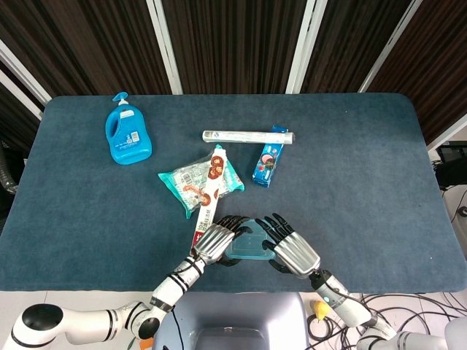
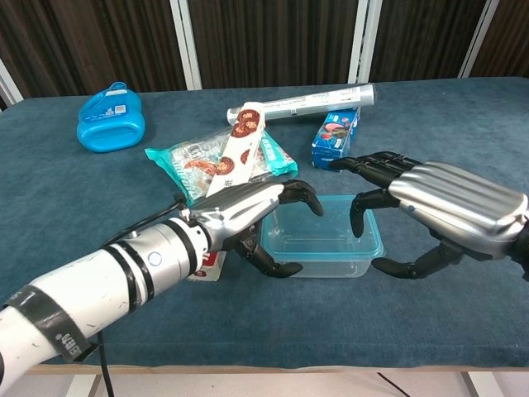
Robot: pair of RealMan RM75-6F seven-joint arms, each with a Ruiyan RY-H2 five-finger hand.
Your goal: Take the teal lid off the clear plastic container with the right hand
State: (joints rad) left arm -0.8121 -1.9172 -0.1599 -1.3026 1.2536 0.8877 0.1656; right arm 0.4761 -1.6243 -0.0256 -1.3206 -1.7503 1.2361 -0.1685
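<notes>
2 hands flank clear plastic container (image 2: pixel 322 238); right hand (image 2: pixel 430 208) just beside, fingers spread.

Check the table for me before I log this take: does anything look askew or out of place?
Mildly. The long biscuit box lies slanted across the snack bag, half on top of it. The foil roll rests with its right end on the blue box, and the detergent bottle lies flat. Nothing looks spilled or damaged.

You get bright, even overhead light in both views, with only soft, short shadows on the table (image 1: pixel 350 168). Both views are sharp. Glare streaks the metal back of the right hand (image 2: pixel 438 207) in the chest view, where the nearest forearm looks stretched toward the frame's corner.
</notes>
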